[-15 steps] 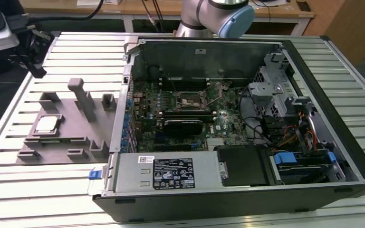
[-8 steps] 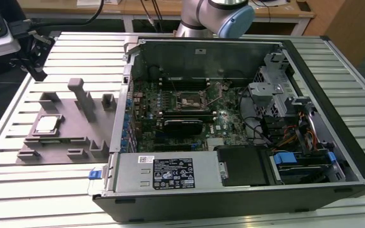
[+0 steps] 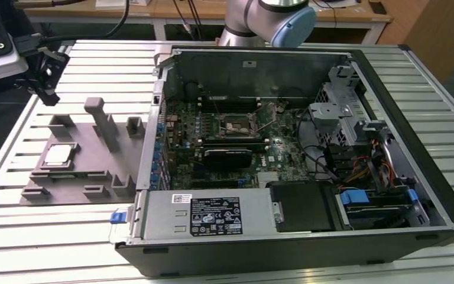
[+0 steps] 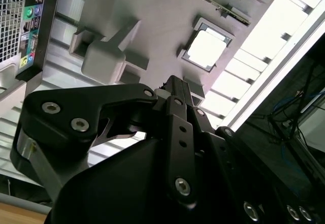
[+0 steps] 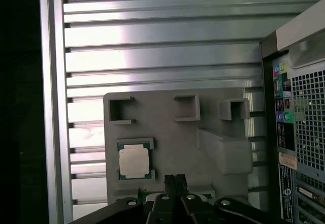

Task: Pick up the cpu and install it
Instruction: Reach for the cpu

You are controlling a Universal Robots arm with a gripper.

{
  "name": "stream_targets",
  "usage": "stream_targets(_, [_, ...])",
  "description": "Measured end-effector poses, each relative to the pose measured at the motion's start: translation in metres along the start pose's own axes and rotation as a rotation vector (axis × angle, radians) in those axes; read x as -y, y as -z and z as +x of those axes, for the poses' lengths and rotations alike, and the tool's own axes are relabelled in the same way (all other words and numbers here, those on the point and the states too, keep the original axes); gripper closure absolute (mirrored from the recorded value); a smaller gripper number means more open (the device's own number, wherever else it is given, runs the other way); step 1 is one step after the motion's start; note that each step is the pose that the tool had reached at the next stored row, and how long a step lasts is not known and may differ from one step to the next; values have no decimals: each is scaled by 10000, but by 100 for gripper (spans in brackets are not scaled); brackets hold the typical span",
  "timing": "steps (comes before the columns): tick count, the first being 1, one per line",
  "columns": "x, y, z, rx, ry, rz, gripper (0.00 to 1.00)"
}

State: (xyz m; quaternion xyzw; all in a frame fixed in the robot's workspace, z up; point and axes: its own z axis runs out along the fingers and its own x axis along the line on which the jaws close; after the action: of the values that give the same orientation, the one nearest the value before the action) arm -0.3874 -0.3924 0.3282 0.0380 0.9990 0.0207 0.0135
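While the cpu [image 3: 57,155] lies flat in its pocket on the grey fixture tray [image 3: 69,183], shiny top up, the claw [image 3: 44,80] hangs in the air over the tray's far end and holds nothing. In both wrist views its fingertips seem pressed together with no gap between them, though the angle is steep, so that is a judgement. The first wrist view shows the cpu [image 5: 134,162] off to one side of the claw [image 5: 175,179], not under it. The chip is near the claw but apart from it. In the exterior view the chip lies nearer the camera than the claw does. Being square, the chip has no long axis, and its edges run parallel to the tray's sides. The tray rests on the slatted counter [image 3: 45,236], just beside the open computer case [image 3: 250,260]. The socket [image 3: 239,125] sits well apart, toward the exterior view's right.
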Motion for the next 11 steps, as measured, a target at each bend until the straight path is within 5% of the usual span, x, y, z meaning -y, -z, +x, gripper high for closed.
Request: stream_targets(11, [11,-148,60,0,0,0,89])
